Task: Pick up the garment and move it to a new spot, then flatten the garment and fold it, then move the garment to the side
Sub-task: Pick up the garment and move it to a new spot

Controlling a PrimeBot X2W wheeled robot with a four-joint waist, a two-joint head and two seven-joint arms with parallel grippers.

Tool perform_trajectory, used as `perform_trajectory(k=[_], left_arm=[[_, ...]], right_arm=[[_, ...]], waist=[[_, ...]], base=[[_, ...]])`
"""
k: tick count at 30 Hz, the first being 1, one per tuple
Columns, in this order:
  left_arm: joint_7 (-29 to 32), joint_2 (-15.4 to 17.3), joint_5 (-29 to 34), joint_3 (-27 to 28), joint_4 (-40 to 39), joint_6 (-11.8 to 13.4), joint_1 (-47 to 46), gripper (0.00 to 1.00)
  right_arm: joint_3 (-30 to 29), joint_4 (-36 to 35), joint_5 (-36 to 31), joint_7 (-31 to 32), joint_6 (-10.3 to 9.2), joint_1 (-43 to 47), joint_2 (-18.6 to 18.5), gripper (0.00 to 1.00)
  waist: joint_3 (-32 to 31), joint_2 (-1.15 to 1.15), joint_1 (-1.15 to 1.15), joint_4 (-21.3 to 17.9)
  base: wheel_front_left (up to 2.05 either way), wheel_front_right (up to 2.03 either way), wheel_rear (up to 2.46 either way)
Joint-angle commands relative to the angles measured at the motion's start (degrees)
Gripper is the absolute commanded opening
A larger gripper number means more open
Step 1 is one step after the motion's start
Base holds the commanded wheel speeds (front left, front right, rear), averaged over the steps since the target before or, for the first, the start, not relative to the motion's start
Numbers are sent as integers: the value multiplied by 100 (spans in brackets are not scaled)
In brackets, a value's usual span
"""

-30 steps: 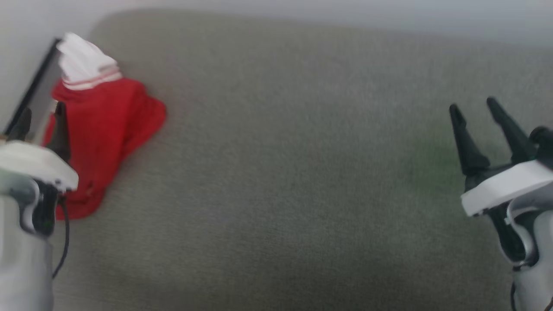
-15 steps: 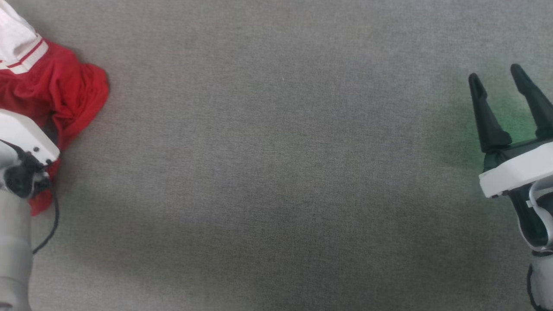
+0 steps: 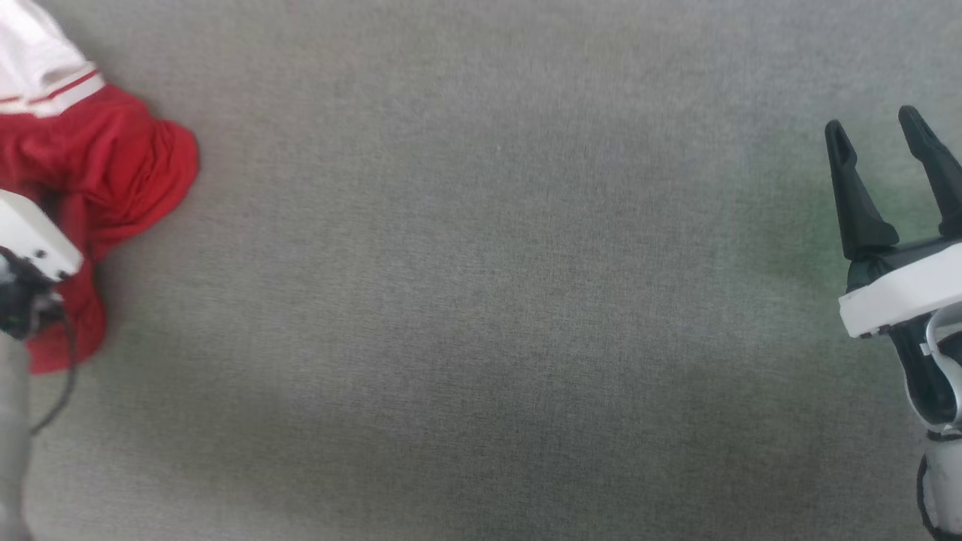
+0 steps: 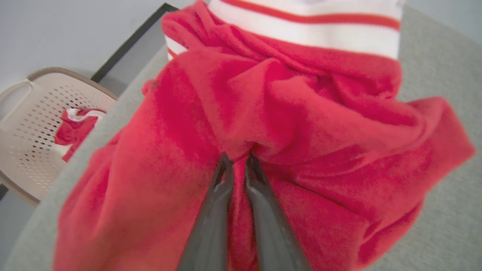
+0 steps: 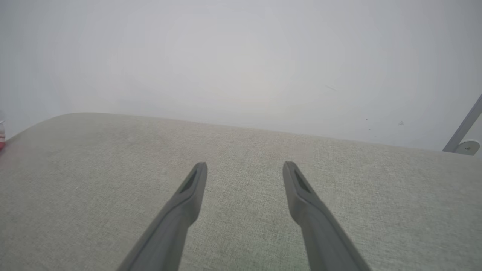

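Observation:
The garment (image 3: 113,165) is a crumpled red shirt with a white sleeve and red-striped trim, lying at the far left of the grey-green padded surface (image 3: 488,300). In the left wrist view the garment (image 4: 301,113) bulges up close, and my left gripper (image 4: 238,158) is shut on a pinched fold of its red cloth. In the head view only that arm's white wrist housing (image 3: 30,240) is seen over the garment's lower edge. My right gripper (image 3: 874,128) stands open far to the right above bare surface, and the right wrist view shows nothing inside my right gripper (image 5: 244,165).
A beige perforated basket (image 4: 34,113) sits beyond the surface's left edge, holding a small red-and-white cloth bundle (image 4: 75,128). A dark-framed panel (image 4: 131,37) borders that edge. A pale wall rises behind the surface, with a metal leg (image 5: 463,131) at the right.
My left gripper's fingers have closed from open onto a fold of the garment. The head camera has tilted down, shifting the whole picture. The right gripper has stayed open.

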Motion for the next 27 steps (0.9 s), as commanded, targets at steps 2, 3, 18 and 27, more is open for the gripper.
perform_trajectory(k=[2,3,18,27], left_arm=[[-183,170,107,-107,-143,-32,-102,0],[-256,232,114,-159,-215,-39,-133,0],[-19,1147,-219,-1121,-2423,-40,-84,0],[1044,1437,-361,-1086,-4509,364,476,0]], right_arm=[[-31,52,17,-77,2,73,41,100],[-37,84,23,-102,2,85,54,100],[-121,423,114,-369,2,492,311,100],[-196,489,146,-503,2,652,471,100]], waist=[[-227,0,0,36],[-309,0,0,42],[-1425,0,0,70],[-1773,0,0,-193]], base=[[0,0,0],[0,0,0],[0,0,0],[0,0,0]])
